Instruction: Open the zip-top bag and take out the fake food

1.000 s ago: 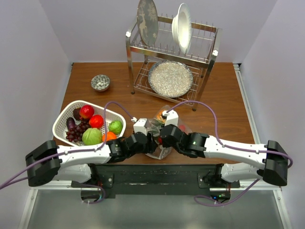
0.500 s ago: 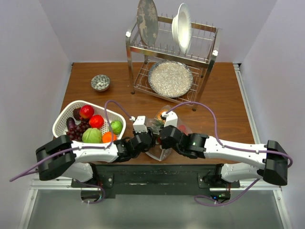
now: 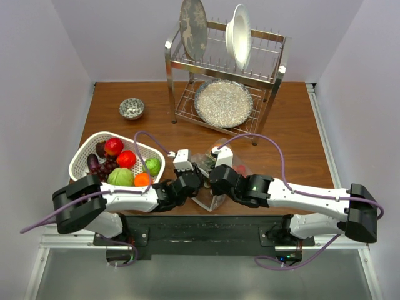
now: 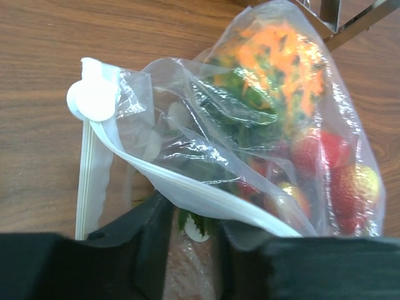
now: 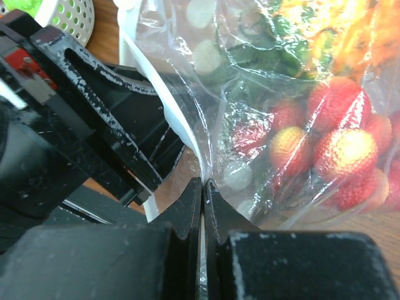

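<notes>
Pinching: right fingers (image 5: 181, 219), pressed flat together on a fold of clear film at the near end of the zip-top bag (image 5: 250, 94).

Left fingers (image 4: 147, 240): parted, with a gap between them, set either side of the bag's near edge. The white zip strip (image 4: 187, 187) crosses over that gap. Whether they press the film cannot be told.

Zip-top bag, clear and crinkled: lying on the tabletop (image 3: 294, 125) close to its front edge, between the two wrists and just right of the basket. The two halves of the strip stand apart at the near end. A round white slider tab (image 4: 94, 100) sits at the strip's far-left corner.

Fake food, all inside the bag:
- red strawberries (image 4: 325, 156), some with yellow patches, on the right side
- orange piece (image 4: 281, 56), flecked dark, at the far end
- green leafy bits (image 4: 237, 106) beside it

White slotted basket (image 3: 84, 156), left of the bag, holding:
- red apple (image 3: 114, 146)
- dark grapes (image 3: 100, 175)
- green cabbage (image 3: 120, 179)
- other small red, green and orange pieces

Small patterned bowl (image 3: 132, 108): far left of the tabletop, well apart from the bag.

Metal dish rack (image 3: 275, 69), at the back:
- speckled plate (image 3: 194, 28), upright on the top tier
- white bowl (image 3: 239, 36), upright on the top tier
- speckled dish (image 3: 223, 103), lying on the lower tier
</notes>
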{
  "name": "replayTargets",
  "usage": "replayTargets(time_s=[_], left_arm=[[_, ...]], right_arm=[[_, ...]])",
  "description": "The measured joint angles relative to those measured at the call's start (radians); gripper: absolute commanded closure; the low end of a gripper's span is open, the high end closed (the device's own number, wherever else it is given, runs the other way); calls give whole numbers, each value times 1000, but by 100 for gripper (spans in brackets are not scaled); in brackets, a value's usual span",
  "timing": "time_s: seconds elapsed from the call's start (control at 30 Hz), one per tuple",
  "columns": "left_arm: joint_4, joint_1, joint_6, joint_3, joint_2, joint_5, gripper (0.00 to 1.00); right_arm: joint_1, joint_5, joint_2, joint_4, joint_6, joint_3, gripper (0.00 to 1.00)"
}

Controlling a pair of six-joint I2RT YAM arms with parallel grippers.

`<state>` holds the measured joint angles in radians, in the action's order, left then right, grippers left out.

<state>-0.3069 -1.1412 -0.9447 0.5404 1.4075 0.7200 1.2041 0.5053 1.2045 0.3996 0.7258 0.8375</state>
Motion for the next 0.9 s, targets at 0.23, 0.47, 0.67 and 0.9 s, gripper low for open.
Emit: replayTargets(time_s=[0.23, 0.47, 0.67, 0.9], left_arm=[[-11, 0, 44, 10, 42, 6, 100], [75, 0, 133, 69, -76, -70, 100], [201, 1, 183, 177, -161, -146, 100], [374, 2, 222, 293, -222, -227, 100]], right_arm=[[0, 11, 0, 15, 0, 0, 100], [0, 80, 0, 71, -12, 52, 100], [-13, 127, 0, 97, -39, 112, 100], [-29, 153, -3, 106, -58, 135, 100]])
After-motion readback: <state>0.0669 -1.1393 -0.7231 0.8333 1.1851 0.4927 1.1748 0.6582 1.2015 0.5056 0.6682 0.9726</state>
